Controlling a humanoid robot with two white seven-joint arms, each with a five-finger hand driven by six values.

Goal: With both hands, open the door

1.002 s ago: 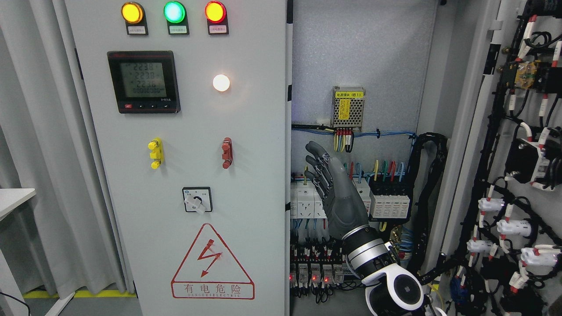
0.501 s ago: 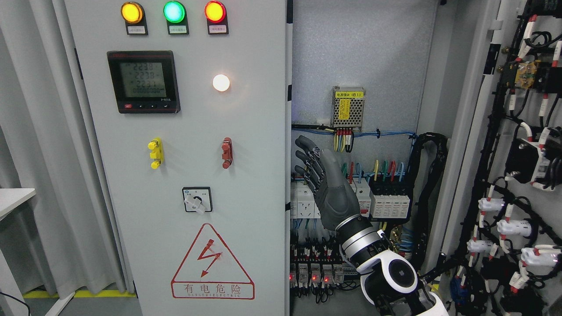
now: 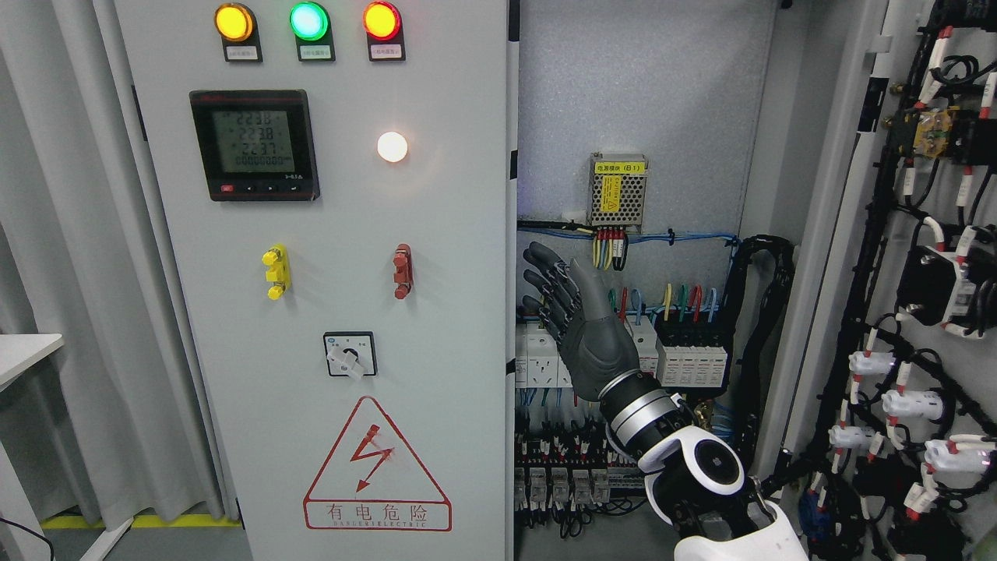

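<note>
The cabinet's left door is a grey panel, closed, carrying three lamps, a meter, a rotary switch and a red warning triangle. The right door stands swung wide open at the right, its inner face covered in wiring and components. My right hand, grey with dark fingers, is raised inside the open cabinet just right of the left door's edge. Its fingers are straight and spread, holding nothing. Whether they touch the door edge I cannot tell. The left arm does not show.
Inside the cabinet sit a small power supply, rows of breakers and coloured wires. A black cable bundle runs down the right inner wall. Grey curtains and a white table corner lie left.
My right hand has shifted left and slightly up toward the left door's edge, and the forearm has risen further into view. The doors have not moved.
</note>
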